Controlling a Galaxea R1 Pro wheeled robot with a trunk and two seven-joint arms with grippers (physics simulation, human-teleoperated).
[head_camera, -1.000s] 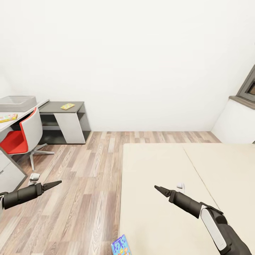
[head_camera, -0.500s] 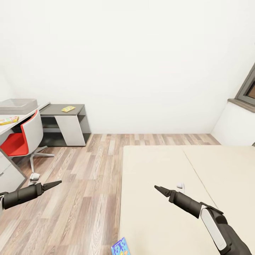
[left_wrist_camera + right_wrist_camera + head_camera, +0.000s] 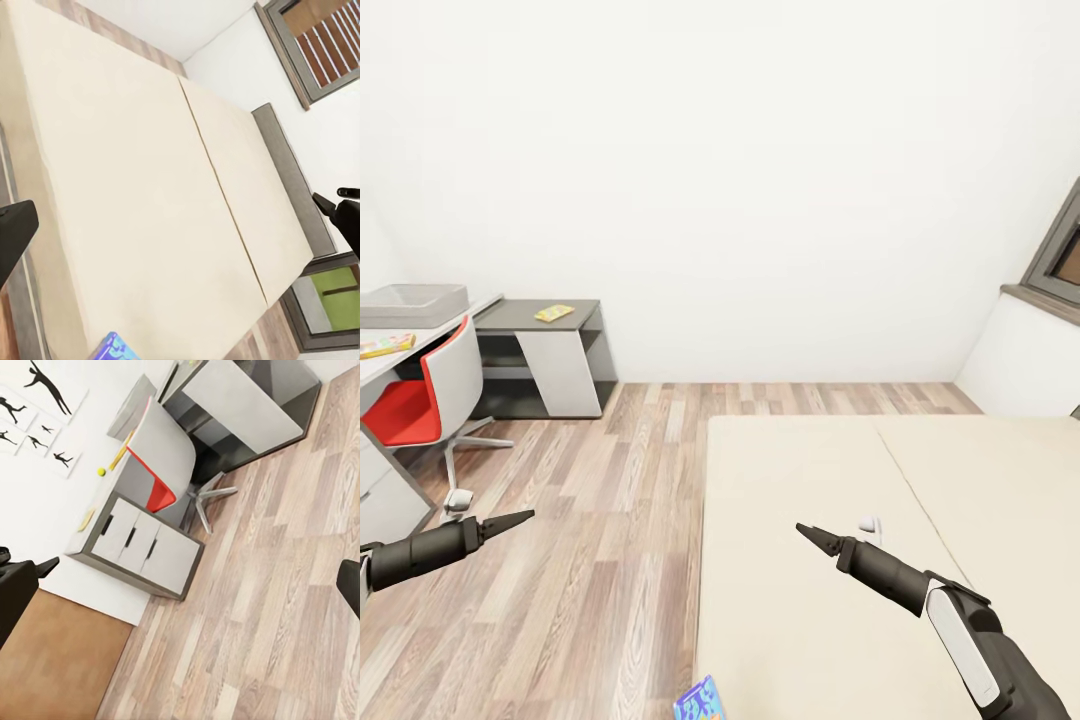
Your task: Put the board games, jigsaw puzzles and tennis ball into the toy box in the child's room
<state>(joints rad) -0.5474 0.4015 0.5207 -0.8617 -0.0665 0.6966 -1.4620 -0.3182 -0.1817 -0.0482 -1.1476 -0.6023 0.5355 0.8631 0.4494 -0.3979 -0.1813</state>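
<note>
A blue board game [image 3: 700,700] lies at the near corner of the beige bed [image 3: 790,470], cut by the picture's lower edge; it also shows as the blue board game [image 3: 115,349] in the left wrist view. The grey toy box [image 3: 412,303] stands on the white table [image 3: 430,335] at far left, with a flat colourful box [image 3: 385,346] beside it. A yellow flat box [image 3: 554,313] lies on the low dark desk [image 3: 575,300]. The tennis ball [image 3: 100,472] sits on the table. My left gripper [image 3: 510,520] hangs open over the floor. My right gripper [image 3: 810,533] is open above the bed, holding nothing.
A red and white swivel chair [image 3: 425,395] stands in front of the table, over the wood floor [image 3: 600,500]. White drawers [image 3: 142,547] sit under the table. A window [image 3: 1060,250] is at the right wall. A small white part of my right arm shows above the bed.
The whole picture has slid slightly downward and the desk area rightward, so the camera has moved. Both arms hold the same pose.
</note>
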